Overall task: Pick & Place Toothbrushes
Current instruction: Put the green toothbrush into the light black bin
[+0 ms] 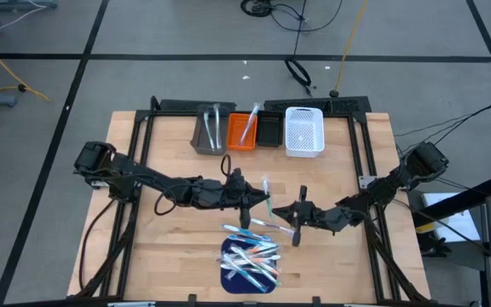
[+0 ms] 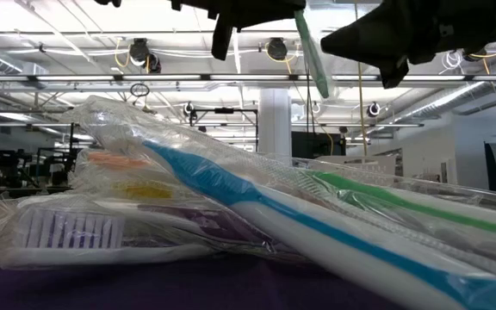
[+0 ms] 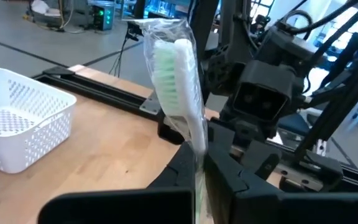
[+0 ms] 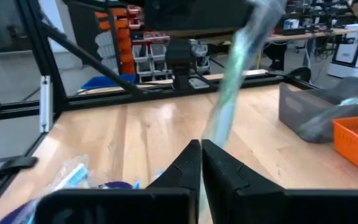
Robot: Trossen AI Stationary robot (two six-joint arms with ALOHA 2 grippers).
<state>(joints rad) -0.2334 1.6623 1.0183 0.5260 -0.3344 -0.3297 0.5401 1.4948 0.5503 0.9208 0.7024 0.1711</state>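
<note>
Two grippers meet mid-bench on one wrapped green toothbrush. Left gripper fingers pinched tight on its handle, brush head w/ green bristles standing up above the jaws. Right gripper fingers also closed narrow on the same brush's other end — looks like a handover.

Doing it well, I'd judge: only one side should let go, the other keeping a firm pinch; wrapper is slick, so grip the shaft, not loose film.

Many of the other toothbrushes lie piled on the dark blue mat at the bench's near edge. Bins along the far edge: grey bin, orange bin, black bin, white bin. Bench is light wood; around it grey floor w/ cables.
</note>
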